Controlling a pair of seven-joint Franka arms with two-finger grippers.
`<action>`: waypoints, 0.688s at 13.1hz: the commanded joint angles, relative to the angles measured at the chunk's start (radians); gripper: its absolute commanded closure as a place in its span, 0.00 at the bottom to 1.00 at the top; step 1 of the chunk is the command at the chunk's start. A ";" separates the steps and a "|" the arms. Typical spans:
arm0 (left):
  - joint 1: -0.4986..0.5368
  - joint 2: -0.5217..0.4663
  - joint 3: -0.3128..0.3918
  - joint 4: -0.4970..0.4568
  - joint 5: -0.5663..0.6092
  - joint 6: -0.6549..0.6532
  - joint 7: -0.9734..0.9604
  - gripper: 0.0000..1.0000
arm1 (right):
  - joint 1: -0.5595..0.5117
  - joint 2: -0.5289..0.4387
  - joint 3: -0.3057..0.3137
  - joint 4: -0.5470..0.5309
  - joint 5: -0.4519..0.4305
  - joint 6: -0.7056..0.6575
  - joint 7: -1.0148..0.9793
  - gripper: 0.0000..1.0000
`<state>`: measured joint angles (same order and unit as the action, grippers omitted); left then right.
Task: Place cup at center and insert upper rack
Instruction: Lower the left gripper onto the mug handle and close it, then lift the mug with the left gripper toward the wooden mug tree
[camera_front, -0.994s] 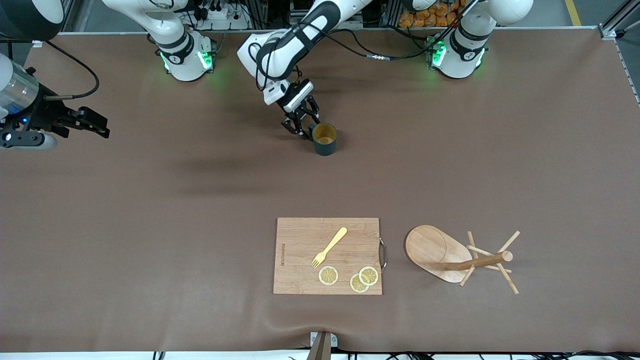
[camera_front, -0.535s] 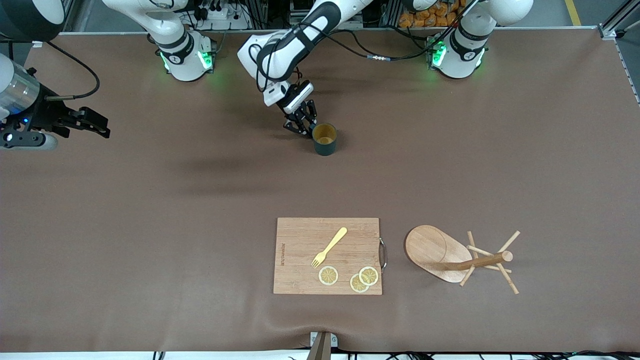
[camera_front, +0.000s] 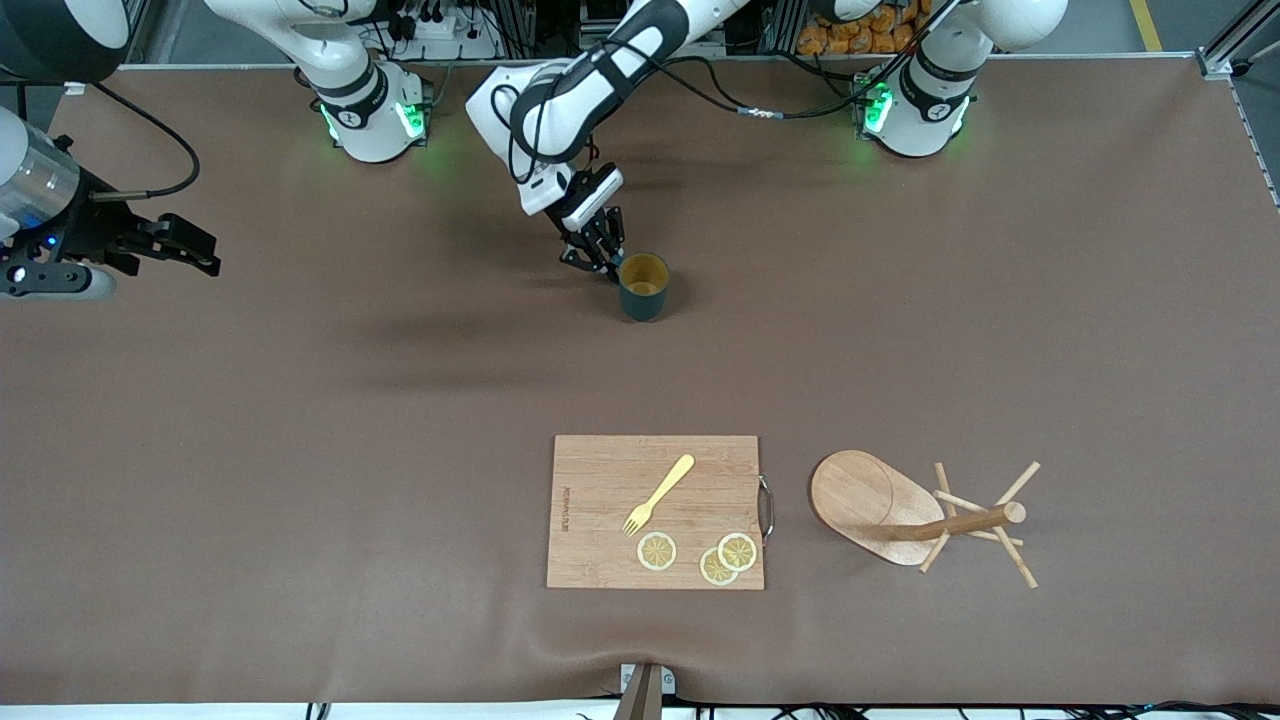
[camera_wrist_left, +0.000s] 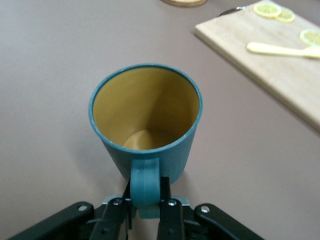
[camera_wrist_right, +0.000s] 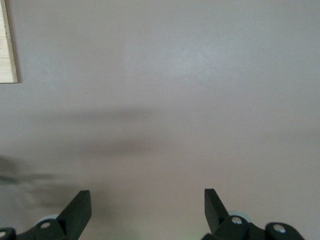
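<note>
Upper rack (camera_front: 905, 510), the wooden mug tree, stood upright near the table's front edge beside the cutting board (camera_front: 655, 511) with its yellow fork (camera_front: 658, 494) and lemon slices (camera_front: 700, 555). Farther back stood the cup (camera_front: 642, 286), its handle pinched by the left gripper (camera_front: 599, 255). The right gripper (camera_front: 185, 250) waited over the right arm's end, fingers spread and empty.

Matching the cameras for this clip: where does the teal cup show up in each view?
Front view: the cup sits upper middle, the left gripper shut on its handle.
Left wrist view: the cup fills the centre, handle between the fingers.
Right wrist view: no cup, only bare table and the open right gripper.
Shared landmark: the cutting board.
</note>
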<state>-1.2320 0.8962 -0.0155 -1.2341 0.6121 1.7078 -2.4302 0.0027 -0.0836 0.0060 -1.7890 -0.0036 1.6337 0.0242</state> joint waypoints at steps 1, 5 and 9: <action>0.086 -0.115 -0.008 -0.022 -0.083 0.025 0.097 1.00 | -0.021 -0.025 0.012 -0.018 0.008 0.006 -0.023 0.00; 0.254 -0.258 -0.004 -0.027 -0.286 0.082 0.257 1.00 | -0.021 -0.022 0.012 -0.018 0.008 0.014 -0.024 0.00; 0.434 -0.358 -0.003 -0.028 -0.513 0.087 0.506 1.00 | -0.027 -0.024 0.012 -0.020 0.010 0.012 -0.024 0.00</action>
<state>-0.8647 0.5932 -0.0087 -1.2241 0.1888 1.7775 -2.0229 0.0001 -0.0838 0.0055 -1.7905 -0.0036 1.6389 0.0168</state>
